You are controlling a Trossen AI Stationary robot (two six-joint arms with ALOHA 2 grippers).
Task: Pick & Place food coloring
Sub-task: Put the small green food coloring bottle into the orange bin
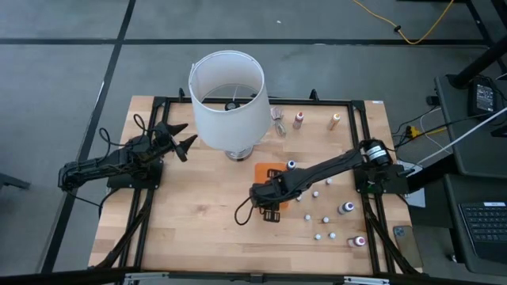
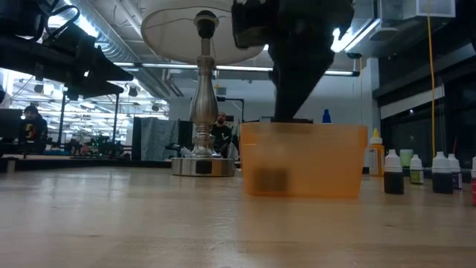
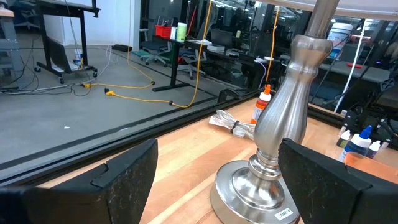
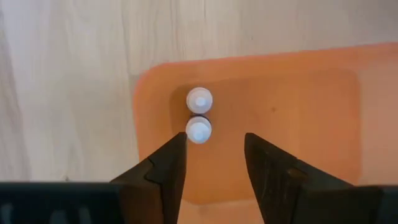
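The lampshade [image 1: 226, 95] crowds the surface [image 1: 190, 214], so the left tool [image 1: 181, 136] waits released beside it. Right tool [image 4: 212, 163], released, hangs over the orange tray [image 4: 298, 118], which holds two white-capped food coloring bottles [image 4: 199, 129]; others stand nearby.

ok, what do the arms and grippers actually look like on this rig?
Both arms are matte black, jointed links with black cables looping off them. The left gripper has two pointed, wedge-shaped black fingers. The right gripper has the same dark fingers, flat inner faces tapering to blunt tips. A silver-and-black collar sits at the right arm's elbow joint. No markings can be made out on either arm.
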